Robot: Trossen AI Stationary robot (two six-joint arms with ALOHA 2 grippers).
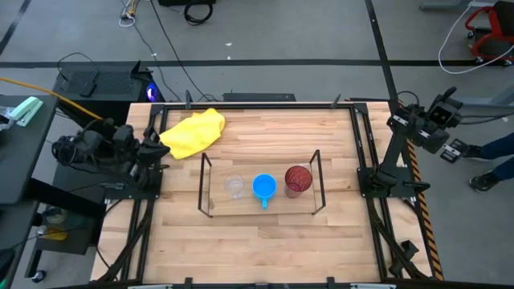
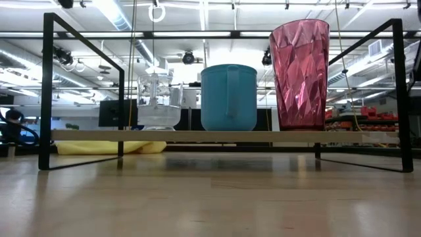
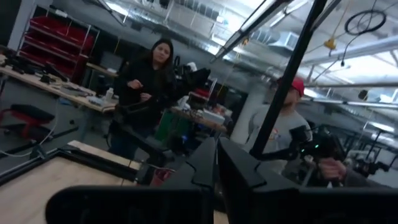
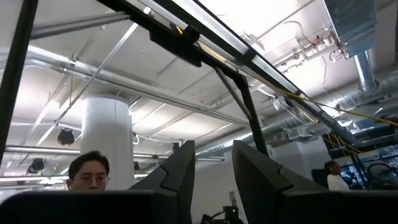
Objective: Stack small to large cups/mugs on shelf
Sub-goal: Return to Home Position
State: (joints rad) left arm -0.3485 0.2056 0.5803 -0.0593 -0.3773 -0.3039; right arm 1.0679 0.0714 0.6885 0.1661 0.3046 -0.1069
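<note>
The black wire shelf point(image 1: 261, 210) stands at the table's middle, with a pale board point(image 2: 217, 136) across it. Three cups stand upright in a row on the board. They are a small clear cup point(image 1: 234, 185) point(image 2: 158, 102), a blue mug point(image 1: 264, 188) point(image 2: 228, 99) and a tall dark red cup point(image 1: 298, 180) point(image 2: 300, 72). My left gripper point(image 3: 216, 168) is shut and empty, drawn back at the table's left edge point(image 1: 157, 148). My right gripper point(image 4: 214, 168) is open and empty, raised at the table's right edge point(image 1: 444, 108). Both are far from the shelf.
A yellow cloth point(image 1: 194, 131) lies on the table behind the shelf, toward the far left. Black rails point(image 1: 365, 144) run along the table's edges. People stand in the room beyond the table point(image 3: 146, 81), point(image 4: 87, 171).
</note>
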